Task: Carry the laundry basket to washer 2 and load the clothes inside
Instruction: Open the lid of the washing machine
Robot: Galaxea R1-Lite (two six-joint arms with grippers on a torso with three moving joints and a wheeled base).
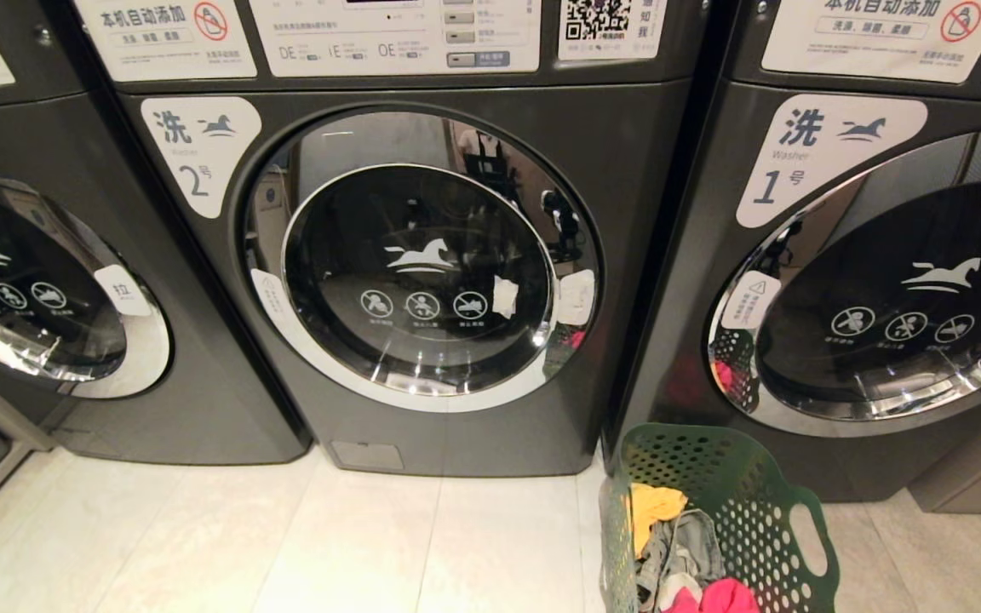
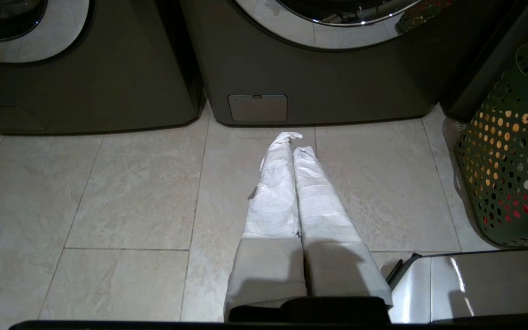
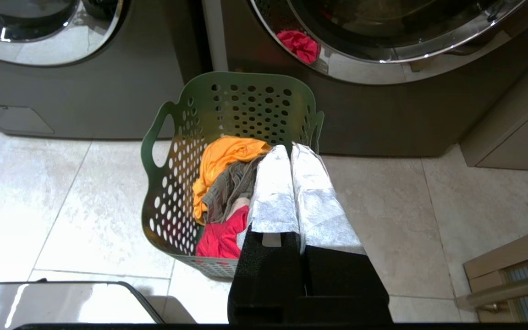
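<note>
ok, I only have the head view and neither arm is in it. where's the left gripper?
Observer: The left gripper is shut and empty, over bare floor tile in front of washer 2, near its lower service panel.
Operator: and the right?
Observer: The right gripper is shut too, holding nothing, and points at the laundry basket. I see no contact with it.
Operator: basket's cropped for me. all clothes in?
Observer: Yes. The right wrist view shows the whole basket upright on the floor, with the yellow, grey and pink-red clothes all inside.
</note>
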